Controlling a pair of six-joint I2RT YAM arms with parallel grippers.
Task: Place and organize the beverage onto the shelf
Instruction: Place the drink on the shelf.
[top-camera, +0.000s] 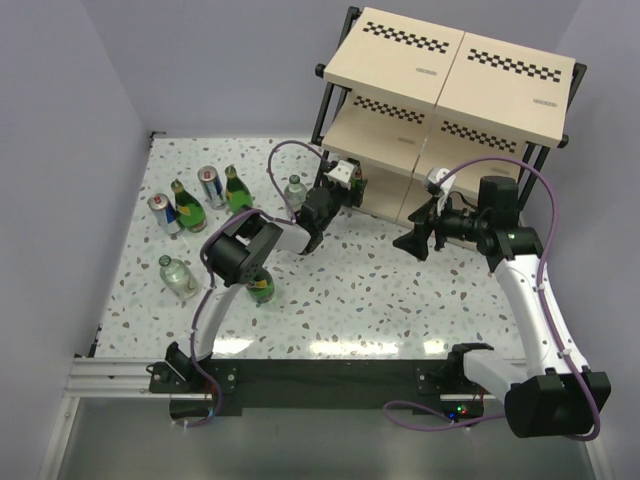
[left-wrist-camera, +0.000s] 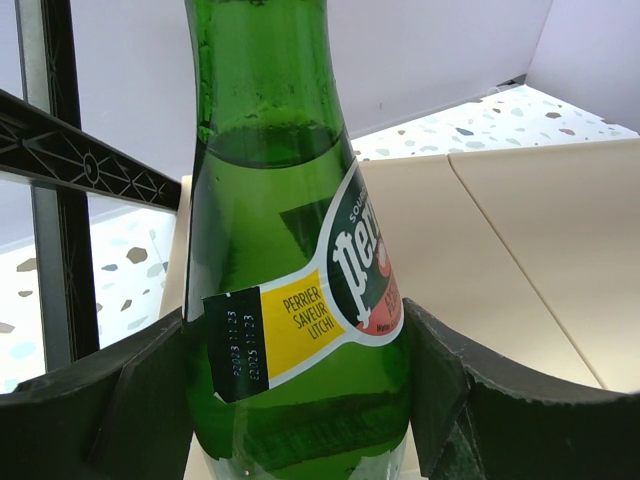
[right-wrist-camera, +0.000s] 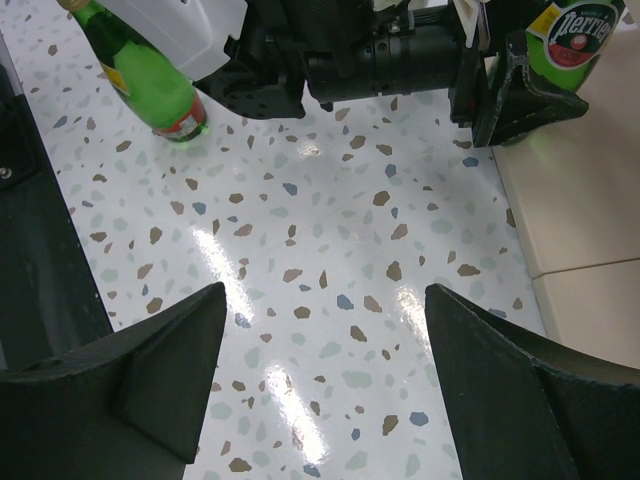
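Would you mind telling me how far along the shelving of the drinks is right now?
No drink shows on the shelf yet. In hand: the left gripper holds a green bottle over the bottom board. Left to do, on the table: two cans, two clear bottles and three more green bottles. The right gripper is open and empty.

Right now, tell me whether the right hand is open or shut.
Open. In the wrist view the right hand has fingers wide apart, only bare speckled table between them.
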